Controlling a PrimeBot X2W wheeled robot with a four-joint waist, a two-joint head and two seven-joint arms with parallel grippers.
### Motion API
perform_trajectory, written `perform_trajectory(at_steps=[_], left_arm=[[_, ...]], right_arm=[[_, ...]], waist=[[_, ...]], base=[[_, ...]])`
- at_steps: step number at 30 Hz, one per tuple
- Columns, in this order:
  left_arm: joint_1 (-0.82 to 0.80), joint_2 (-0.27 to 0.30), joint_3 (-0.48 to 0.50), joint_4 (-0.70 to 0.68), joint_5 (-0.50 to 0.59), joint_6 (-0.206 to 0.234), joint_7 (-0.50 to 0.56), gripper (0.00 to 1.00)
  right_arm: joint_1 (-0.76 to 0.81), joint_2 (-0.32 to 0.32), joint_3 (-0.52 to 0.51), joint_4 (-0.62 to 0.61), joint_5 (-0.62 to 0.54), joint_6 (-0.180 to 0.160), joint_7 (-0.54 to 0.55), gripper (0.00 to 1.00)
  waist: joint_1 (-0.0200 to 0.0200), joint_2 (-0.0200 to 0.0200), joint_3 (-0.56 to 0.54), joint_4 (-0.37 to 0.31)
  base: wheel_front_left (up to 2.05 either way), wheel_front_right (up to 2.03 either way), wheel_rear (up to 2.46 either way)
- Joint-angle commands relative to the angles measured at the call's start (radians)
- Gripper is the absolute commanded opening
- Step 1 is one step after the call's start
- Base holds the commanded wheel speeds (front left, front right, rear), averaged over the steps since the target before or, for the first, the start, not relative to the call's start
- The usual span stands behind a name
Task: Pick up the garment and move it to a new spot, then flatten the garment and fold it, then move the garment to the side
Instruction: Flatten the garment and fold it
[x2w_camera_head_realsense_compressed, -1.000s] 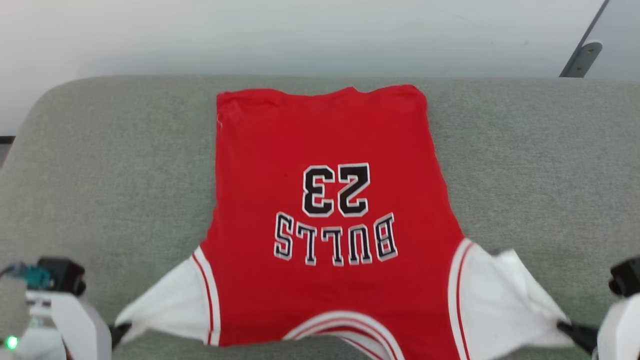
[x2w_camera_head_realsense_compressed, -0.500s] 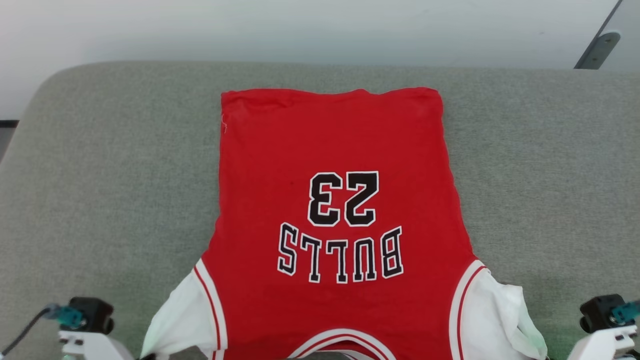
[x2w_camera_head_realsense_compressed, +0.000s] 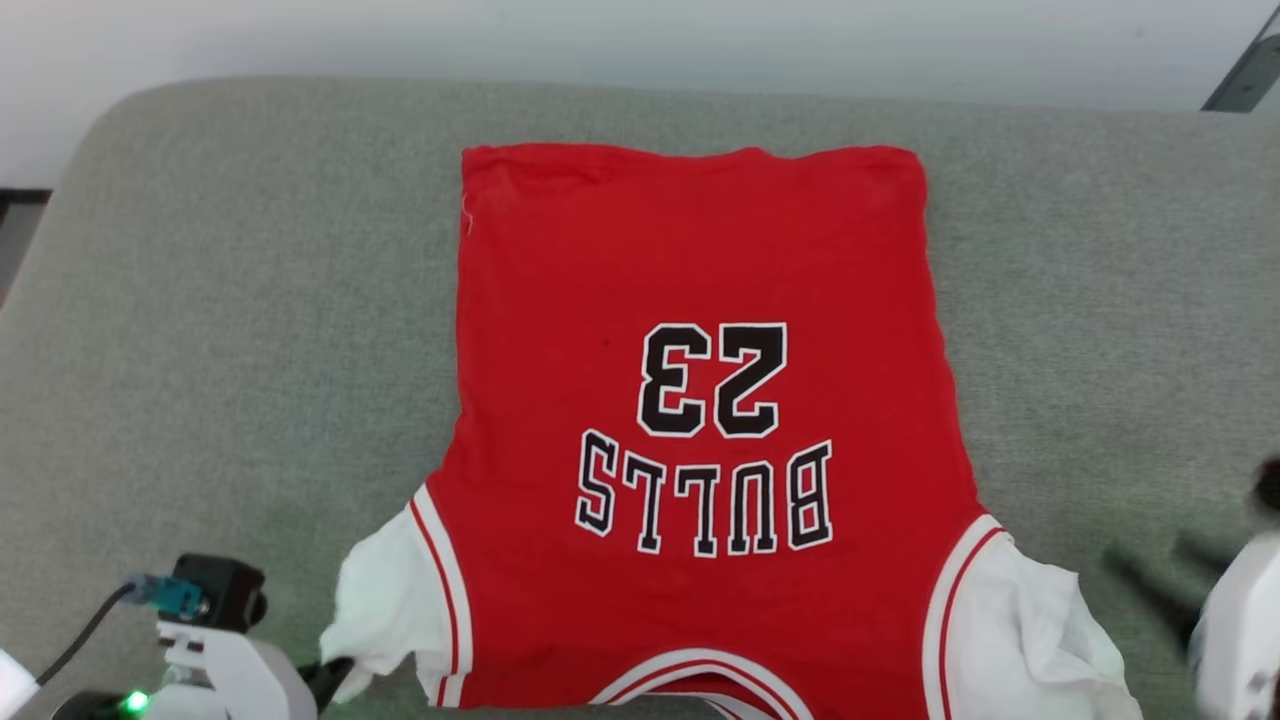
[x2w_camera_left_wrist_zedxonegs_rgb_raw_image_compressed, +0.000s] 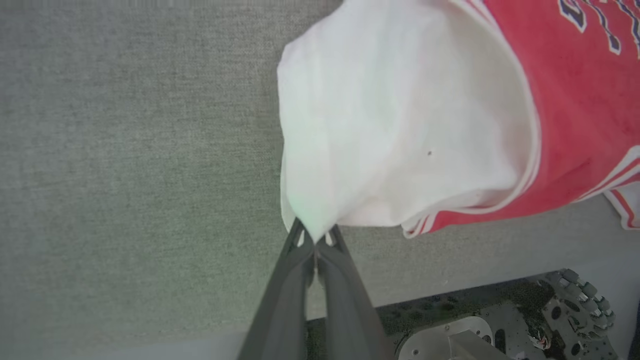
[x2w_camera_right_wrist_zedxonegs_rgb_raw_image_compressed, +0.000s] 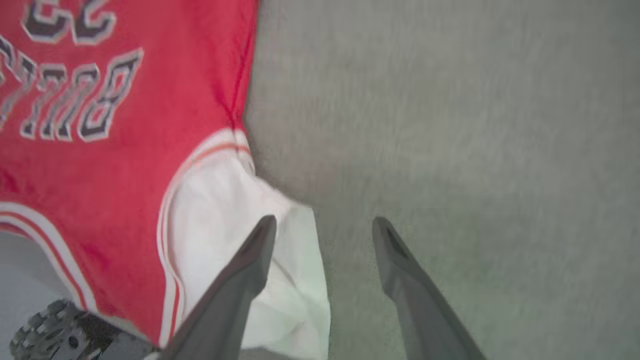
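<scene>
The garment (x2w_camera_head_realsense_compressed: 700, 260), a red jersey with black "BULLS" and 23, lies spread flat on the grey cushion, collar end nearest me and lettering upside down. My left gripper (x2w_camera_head_realsense_compressed: 335, 675) is at the lower left, shut on the tip of the white left sleeve (x2w_camera_left_wrist_zedxonegs_rgb_raw_image_compressed: 400, 125); its fingertips (x2w_camera_left_wrist_zedxonegs_rgb_raw_image_compressed: 315, 240) pinch the cloth to a point. My right gripper (x2w_camera_right_wrist_zedxonegs_rgb_raw_image_compressed: 324, 225) is open, its fingers apart above the edge of the slack white right sleeve (x2w_camera_right_wrist_zedxonegs_rgb_raw_image_compressed: 225, 225), holding nothing. It appears blurred in the head view (x2w_camera_head_realsense_compressed: 1170, 585), just right of that sleeve.
The grey cushion (x2w_camera_head_realsense_compressed: 220, 300) reaches well beyond the garment on both sides. A pale wall (x2w_camera_head_realsense_compressed: 600, 40) runs behind it, with a dark bar (x2w_camera_head_realsense_compressed: 1245, 75) at the top right. The robot's base (x2w_camera_left_wrist_zedxonegs_rgb_raw_image_compressed: 475, 325) lies below the cushion's near edge.
My right gripper has opened and let go of the right sleeve, which now lies slack on the cushion. The left sleeve has slackened inward, still pinched. The head camera has shifted.
</scene>
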Motion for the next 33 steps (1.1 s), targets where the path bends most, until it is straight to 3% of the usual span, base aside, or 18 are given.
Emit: perform_trajectory(at_steps=[1,4,7,16,24,33], left_arm=[[-0.015,-0.006,0.006,-0.005,0.009,-0.006,-0.008,0.00],[-0.034,-0.016,0.009,-0.013,0.026,-0.007,-0.008,0.00],[-0.061,-0.034,0.011,-0.016,0.046,-0.016,-0.004,0.00],[-0.157,-0.121,-0.002,0.019,0.113,-0.070,0.024,0.00],[-0.216,-0.202,-0.016,0.077,0.149,-0.122,0.034,0.00],[-0.240,-0.276,-0.038,0.158,0.160,-0.177,0.036,0.00]], right_arm=[[-0.043,0.006,-0.024,-0.031,-0.019,-0.002,-0.007,1.00],[-0.146,0.027,-0.043,-0.063,-0.065,-0.002,-0.046,1.00],[-0.285,0.056,-0.026,-0.013,-0.107,-0.002,-0.133,1.00],[-0.700,0.042,0.065,0.410,-0.205,-0.002,-0.337,1.00],[-0.967,0.021,0.081,0.813,-0.248,-0.002,-0.278,1.00],[-1.097,0.031,0.040,1.125,-0.330,-0.002,-0.125,1.00]], waist=[[0.0000,0.0000,0.023,0.015],[0.0000,0.0000,0.053,0.031],[0.0000,0.0000,0.088,0.054],[0.0000,0.0000,0.193,0.154],[0.0000,0.0000,0.256,0.243],[0.0000,0.0000,0.284,0.310]], base=[[0.00,0.00,0.00],[0.00,0.00,0.00],[0.00,0.00,0.00],[0.00,0.00,0.00],[0.00,0.00,0.00],[0.00,0.00,0.00]])
